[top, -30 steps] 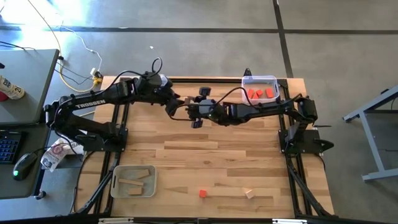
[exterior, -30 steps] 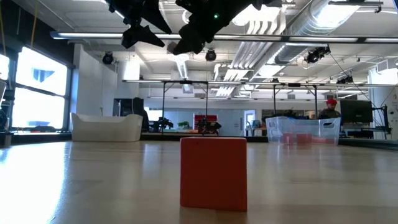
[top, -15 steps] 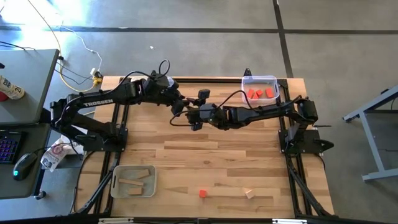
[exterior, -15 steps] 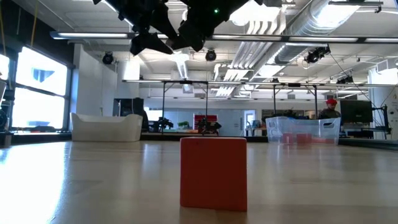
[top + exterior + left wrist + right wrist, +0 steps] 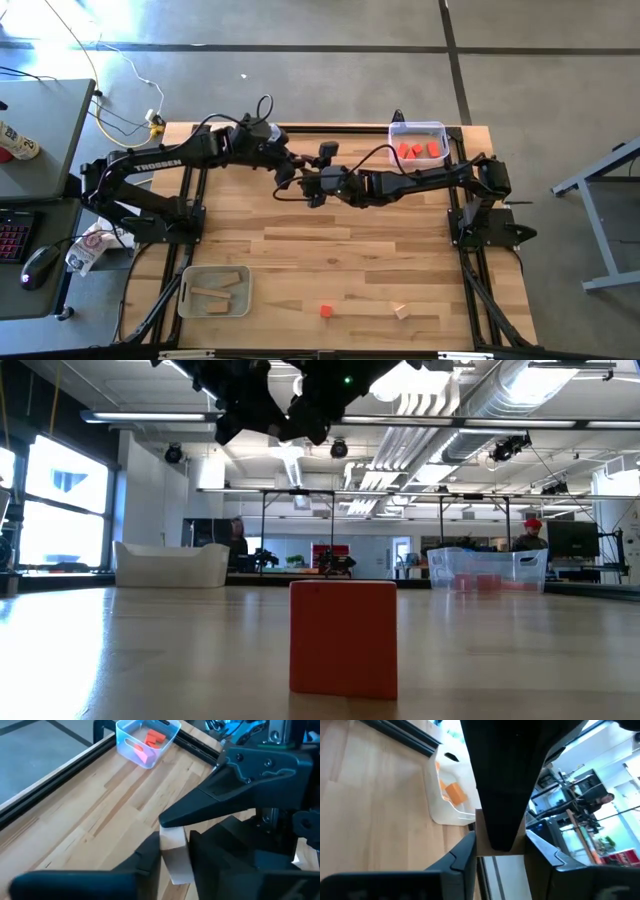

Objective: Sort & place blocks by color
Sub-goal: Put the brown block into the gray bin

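Observation:
A tan block (image 5: 173, 854) hangs in the air above the far middle of the table, held between both grippers. My left gripper (image 5: 174, 866) reaches in from the table's left (image 5: 292, 170) and is shut on it. My right gripper (image 5: 500, 851) comes from the table's right (image 5: 308, 183) and is shut on the same block. In the high view the arms hide the block. A red block (image 5: 326, 311) and another tan block (image 5: 401, 312) lie flat on the table near its near edge. My left gripper pinches the tan block's two opposite sides (image 5: 176, 870) between its two fingers, coming roughly level from the table's left. The block is lifted clear of the table. My right gripper pinches the block's other end (image 5: 481, 840) between its two fingers, coming roughly level from the table's right; the left gripper's dark finger (image 5: 502, 780) hides the block's middle.
A clear tray (image 5: 437, 133) with red blocks stands at the far right corner. A tray (image 5: 186, 297) with tan blocks sits near left. The right wrist view shows a white tray (image 5: 440, 812) with an orange block. The low view has the red block (image 5: 343, 637) close up.
My left gripper has moved toward the table's right, up to my right gripper, and has closed its fingers on the tan block that the right gripper holds. The right gripper has stayed almost in place and kept its hold.

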Motion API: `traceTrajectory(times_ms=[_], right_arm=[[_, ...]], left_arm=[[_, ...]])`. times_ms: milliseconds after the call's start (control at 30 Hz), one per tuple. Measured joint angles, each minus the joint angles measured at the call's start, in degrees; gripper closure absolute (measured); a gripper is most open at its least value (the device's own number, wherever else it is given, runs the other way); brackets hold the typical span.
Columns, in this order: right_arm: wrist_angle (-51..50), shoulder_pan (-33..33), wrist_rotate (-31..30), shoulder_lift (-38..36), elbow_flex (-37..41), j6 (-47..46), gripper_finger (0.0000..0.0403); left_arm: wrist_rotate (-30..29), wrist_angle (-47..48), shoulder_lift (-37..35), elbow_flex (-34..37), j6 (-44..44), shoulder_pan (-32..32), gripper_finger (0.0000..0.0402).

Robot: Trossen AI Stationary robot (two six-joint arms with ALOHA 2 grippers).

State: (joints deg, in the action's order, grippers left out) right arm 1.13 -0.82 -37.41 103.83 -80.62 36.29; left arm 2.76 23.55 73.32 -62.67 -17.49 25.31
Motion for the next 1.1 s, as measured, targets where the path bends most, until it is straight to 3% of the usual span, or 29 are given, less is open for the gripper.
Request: traceTrajectory(times_ms=[133, 400, 733, 1100], right_arm=[[-0.1, 0.0, 0.2, 0.0, 0.0, -0.3, 0.0265], [-1.7, -1.4, -0.4, 0.0, 0.0, -1.6, 0.0197], [-7.0, -4.2, -9.0, 0.0, 0.0, -2.7, 0.0191], [-16.1, -4.2, -4.6, 0.0, 0.0, -14.6, 0.019]], left_arm=[[-0.1, 0.6, 0.0, 0.0, 1.8, 0.0, 0.0369], [-1.0, 5.1, 0.0, 0.0, 3.4, -0.3, 0.0367], [0.1, 20.0, -1.6, 0.0, 3.2, -6.5, 0.0367], [1.3, 30.4, -6.1, 0.0, -6.0, -21.3, 0.0366]])
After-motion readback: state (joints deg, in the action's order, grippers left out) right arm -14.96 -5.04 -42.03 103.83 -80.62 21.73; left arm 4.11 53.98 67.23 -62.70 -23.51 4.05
